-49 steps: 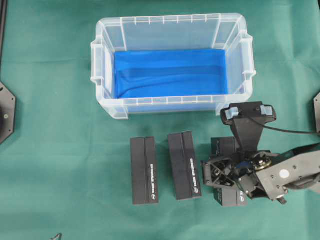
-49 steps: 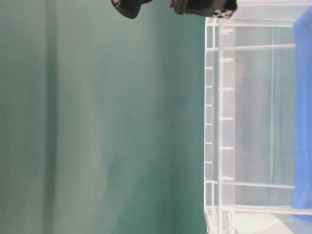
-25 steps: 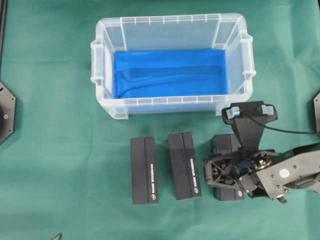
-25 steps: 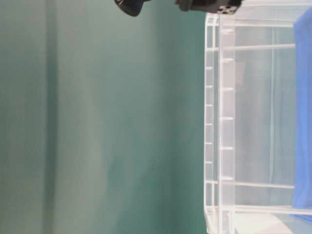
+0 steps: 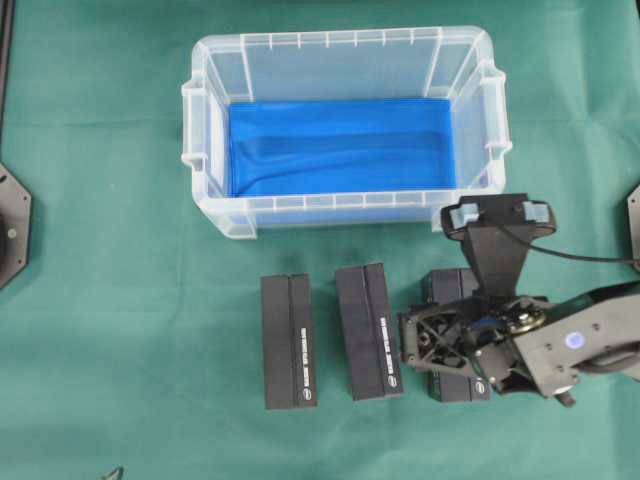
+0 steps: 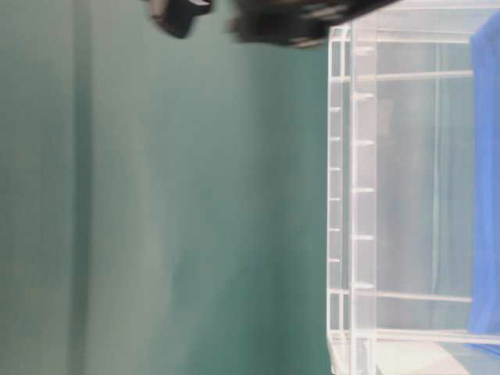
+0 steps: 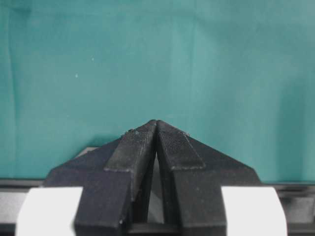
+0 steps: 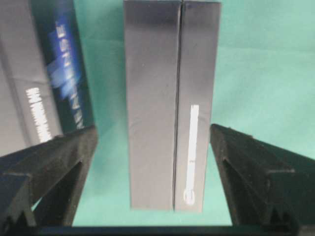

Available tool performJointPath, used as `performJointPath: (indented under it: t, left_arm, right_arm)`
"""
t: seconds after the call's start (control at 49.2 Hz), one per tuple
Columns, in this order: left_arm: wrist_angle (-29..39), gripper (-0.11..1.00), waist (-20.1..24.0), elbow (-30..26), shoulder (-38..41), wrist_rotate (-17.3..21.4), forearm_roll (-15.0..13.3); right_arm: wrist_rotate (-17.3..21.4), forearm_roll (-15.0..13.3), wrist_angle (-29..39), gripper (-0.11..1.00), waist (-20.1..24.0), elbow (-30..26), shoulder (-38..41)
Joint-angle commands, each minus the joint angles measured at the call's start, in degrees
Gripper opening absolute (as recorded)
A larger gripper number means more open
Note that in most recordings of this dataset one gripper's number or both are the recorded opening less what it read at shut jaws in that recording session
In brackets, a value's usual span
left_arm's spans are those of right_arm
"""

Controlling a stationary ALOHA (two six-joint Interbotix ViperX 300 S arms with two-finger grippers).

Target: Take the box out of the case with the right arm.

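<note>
R gripper (image 8: 153, 162) is hanging w/ fingers wide apart, straddling the 3rd box (image 8: 170, 105) w/o touching it; box is lying on the worktop (image 5: 120, 300) at lower right, outside the case (image 5: 345, 215), long axis running along the gap. L gripper (image 7: 156, 130) is sitting shut. Table-level view is showing the case and a blurred gripper.

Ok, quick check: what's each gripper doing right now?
Left gripper: shut, holding nothing, over bare green cloth.
Right gripper: open, straddling the black box on the cloth without gripping it.
</note>
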Motion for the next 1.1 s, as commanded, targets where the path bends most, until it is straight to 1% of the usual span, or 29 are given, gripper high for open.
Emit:
performJointPath:
  t: [0.0, 0.081, 0.223, 0.345, 0.467, 0.752, 0.914, 1.077]
  left_arm:
    - [-0.3, 0.00, -0.2, -0.6, 0.2, 0.1, 0.2]
    - [-0.3, 0.00, -0.2, -0.6, 0.2, 0.1, 0.2]
    - [-0.3, 0.00, -0.2, -0.6, 0.2, 0.0, 0.2]
    - [-0.3, 0.00, -0.2, -0.6, 0.2, 0.0, 0.2]
    - [-0.3, 0.00, -0.2, -0.6, 0.2, 0.0, 0.2]
    - [-0.3, 0.00, -0.2, -0.6, 0.2, 0.0, 0.2]
    - [-0.3, 0.00, -0.2, -0.6, 0.2, -0.1, 0.2]
    - [-0.3, 0.00, -0.2, -0.6, 0.2, -0.2, 0.2]
  right_arm:
    - [-0.4, -0.7, 4.9, 0.90, -0.2, -4.0, -3.0]
    - [-1.3, -1.5, 10.9, 0.90, -0.2, -7.3, -4.0]
    - [-3.7, -2.9, 18.5, 0.90, -0.4, -12.0, -5.2]
    - [-5.3, -3.3, 22.8, 0.90, -0.7, -15.1, -5.3]
    - [-6.0, -3.3, 24.8, 0.90, -1.1, -16.6, -5.3]
    - [-6.6, -3.7, 25.3, 0.90, -1.2, -15.4, -5.9]
    - [-6.4, -3.7, 24.1, 0.90, -1.1, -11.1, -9.4]
    - [-5.4, -3.6, 21.8, 0.90, -0.4, -4.8, -14.9]
